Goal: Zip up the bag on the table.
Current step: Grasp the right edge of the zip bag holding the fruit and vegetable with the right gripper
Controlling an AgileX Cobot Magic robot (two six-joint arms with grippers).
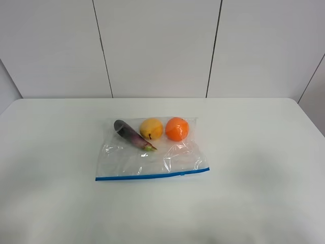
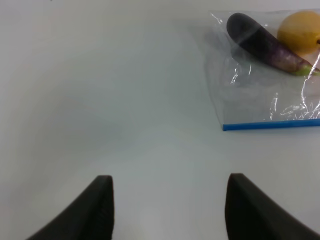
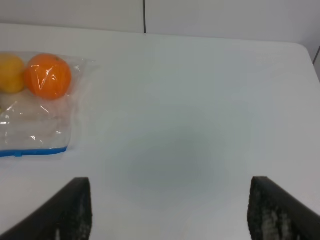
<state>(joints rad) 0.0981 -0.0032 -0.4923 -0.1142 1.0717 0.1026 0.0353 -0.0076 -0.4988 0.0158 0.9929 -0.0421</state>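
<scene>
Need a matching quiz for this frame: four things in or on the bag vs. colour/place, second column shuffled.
1. eggplant
2. yellow fruit
3. orange
4. zipper strip

a. blue, along the bag's edge nearest the high camera
b. rightmost of the three in the high view
c. purple, leftmost, lying slanted
d. middle of the three

Pairs: 1-c, 2-d, 3-b, 4-a

clear bag [image 1: 152, 152] with blue zipper strip [image 1: 152, 176], white table [image 1: 254, 152]
</scene>
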